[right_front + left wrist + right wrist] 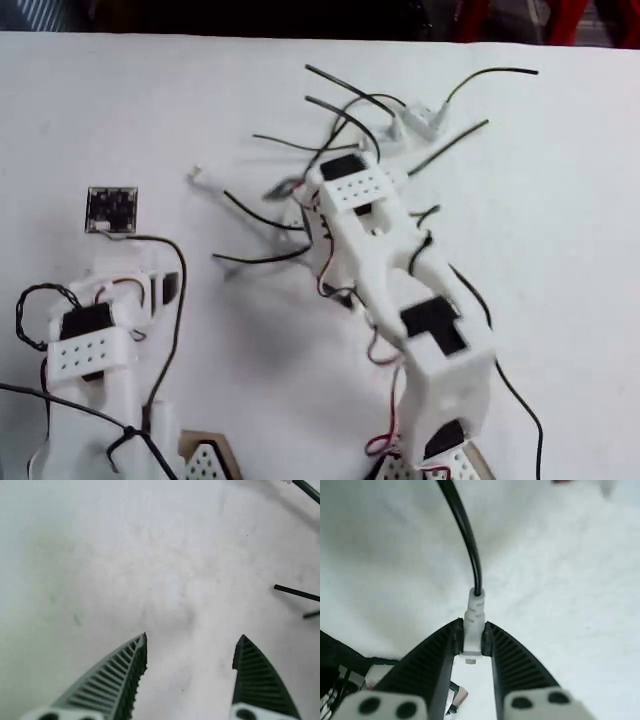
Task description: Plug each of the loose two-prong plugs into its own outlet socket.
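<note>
My right gripper (472, 632) is shut on a white two-prong plug (473, 614), whose black cord (465, 535) runs away over the white table. From above, the right arm (355, 190) reaches into a tangle of black cords (340, 110) at the table's middle. More white plugs (420, 122) lie behind it, and a small one (197, 178) sits to its left. A small black square board (110, 208) lies at the left. Just in front of the board is the left arm (95, 340). My left gripper (194, 640) is open over bare table, holding nothing.
Two black cord ends (297, 593) lie off to one side of the left gripper. The arms' own black and red cables (385, 400) trail over the table near their bases. Bare white table (560, 250) spreads to the right and at the far left.
</note>
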Tool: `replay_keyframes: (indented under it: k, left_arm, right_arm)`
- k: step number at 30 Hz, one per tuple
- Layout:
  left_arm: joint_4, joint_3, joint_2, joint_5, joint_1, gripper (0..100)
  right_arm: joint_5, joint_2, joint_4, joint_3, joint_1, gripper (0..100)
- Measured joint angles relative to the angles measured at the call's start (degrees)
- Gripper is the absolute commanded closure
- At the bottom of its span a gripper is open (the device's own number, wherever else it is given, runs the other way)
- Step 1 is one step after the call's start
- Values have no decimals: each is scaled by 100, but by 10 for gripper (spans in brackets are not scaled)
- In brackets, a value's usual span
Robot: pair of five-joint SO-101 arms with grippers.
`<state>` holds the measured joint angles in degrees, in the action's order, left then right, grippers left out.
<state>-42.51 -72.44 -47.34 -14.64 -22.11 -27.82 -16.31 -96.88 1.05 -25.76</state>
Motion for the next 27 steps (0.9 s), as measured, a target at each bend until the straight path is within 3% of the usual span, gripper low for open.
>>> replay_keyframes:
  k: [7, 16, 27]
  left_arm:
    - [0, 0, 0, 0, 0, 724]
    - [0, 0, 0, 0, 0, 724]
    - [0, 0, 0, 0, 0, 722]
  right_arm:
    - [1231, 1653, 132, 0, -9, 981]
    - [2330, 2708, 396, -167, -158, 981]
    - [2980, 4888, 2769, -3288, -905, 981]
